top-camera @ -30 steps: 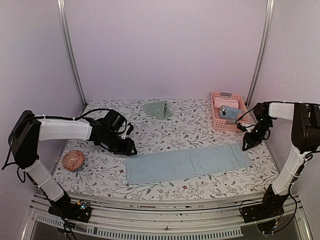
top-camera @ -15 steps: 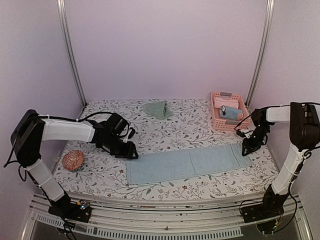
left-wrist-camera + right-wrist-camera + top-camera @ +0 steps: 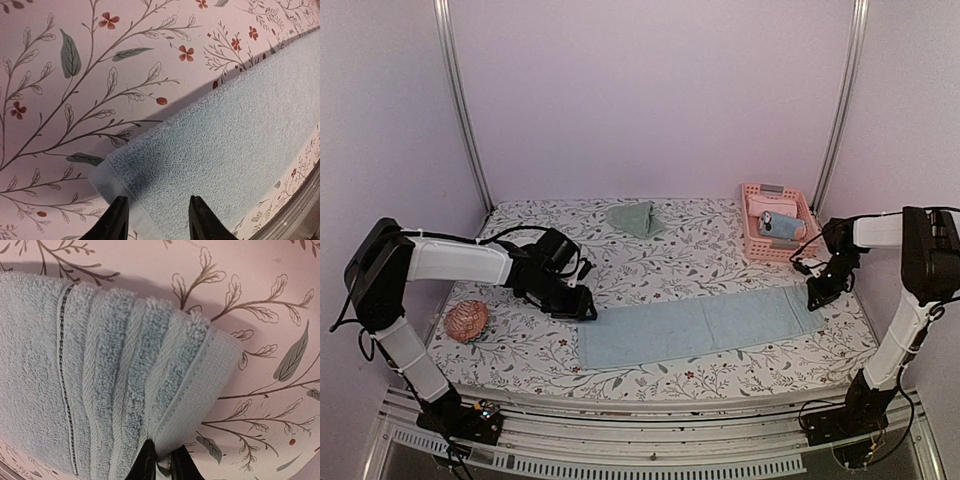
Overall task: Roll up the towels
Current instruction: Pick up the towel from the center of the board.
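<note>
Right gripper (image 3: 161, 459) pinches the right-end hem of the light blue towel (image 3: 700, 325), bunching it. I see left gripper (image 3: 157, 220) spread over its left end. Green towel (image 3: 635, 218) lies crumpled far back on floral table (image 3: 650, 270).

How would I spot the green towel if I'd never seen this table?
Find the flowered table. Along its far edge, left of the pink basket, lies the green towel. It is small and crumpled, unlike the long blue towel spread flat near the front.

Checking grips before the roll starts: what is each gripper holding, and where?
Right gripper pinches the light blue towel at its hemmed end; left gripper, open, holds nothing.
</note>
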Tool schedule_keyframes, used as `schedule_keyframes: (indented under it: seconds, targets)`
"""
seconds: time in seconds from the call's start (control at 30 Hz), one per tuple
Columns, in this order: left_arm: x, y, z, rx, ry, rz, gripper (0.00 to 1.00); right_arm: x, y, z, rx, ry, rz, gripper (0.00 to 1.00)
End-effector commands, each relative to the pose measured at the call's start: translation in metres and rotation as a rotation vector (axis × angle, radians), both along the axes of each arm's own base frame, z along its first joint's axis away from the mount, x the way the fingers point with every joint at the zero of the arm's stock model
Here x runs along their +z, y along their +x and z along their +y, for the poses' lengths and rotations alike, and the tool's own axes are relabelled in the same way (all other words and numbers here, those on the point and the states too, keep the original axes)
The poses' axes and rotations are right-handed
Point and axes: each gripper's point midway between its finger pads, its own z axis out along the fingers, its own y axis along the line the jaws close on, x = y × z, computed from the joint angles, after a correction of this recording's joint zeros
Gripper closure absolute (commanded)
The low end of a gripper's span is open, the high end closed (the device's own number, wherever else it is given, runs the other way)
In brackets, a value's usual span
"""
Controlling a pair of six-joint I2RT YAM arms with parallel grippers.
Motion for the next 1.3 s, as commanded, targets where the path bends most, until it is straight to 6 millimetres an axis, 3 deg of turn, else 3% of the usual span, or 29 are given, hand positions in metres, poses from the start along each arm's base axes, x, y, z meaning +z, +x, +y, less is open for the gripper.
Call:
schedule_keyframes:
  seconds: [0.0,0.1,0.3,0.47,0.73,0.9,1.1,1.27]
  targets:
    - [-0.004,-0.006,-0.003,-0.010,0.009,0.007,0.56,-0.043,-0.024,-0.008,0.000,-0.011,0.113,0.91]
    - [-0.006,-0.009,0.000,-0.012,0.013,0.010,0.56,-0.028,-0.018,-0.030,-0.026,-0.041,0.074,0.96]
    - [-0.010,-0.010,0.003,-0.009,0.023,0.007,0.56,0.020,-0.006,-0.076,-0.099,-0.072,-0.005,0.97]
    - [-0.009,-0.008,-0.001,-0.013,0.010,0.004,0.56,0.052,-0.002,-0.096,-0.108,-0.114,-0.053,0.97]
    - [-0.010,-0.009,-0.007,-0.023,-0.004,0.013,0.56,0.081,-0.006,-0.045,-0.054,0.094,-0.082,0.97]
    - [-0.011,-0.008,-0.010,-0.028,-0.008,0.018,0.56,0.083,-0.026,-0.008,-0.028,0.218,-0.023,0.96]
    - [-0.013,-0.007,-0.020,-0.046,-0.015,0.029,0.56,0.094,-0.028,0.035,0.015,0.334,0.003,0.96]
    - [-0.018,-0.008,-0.026,-0.053,-0.016,0.039,0.56,0.085,-0.027,0.058,0.014,0.429,0.031,0.97]
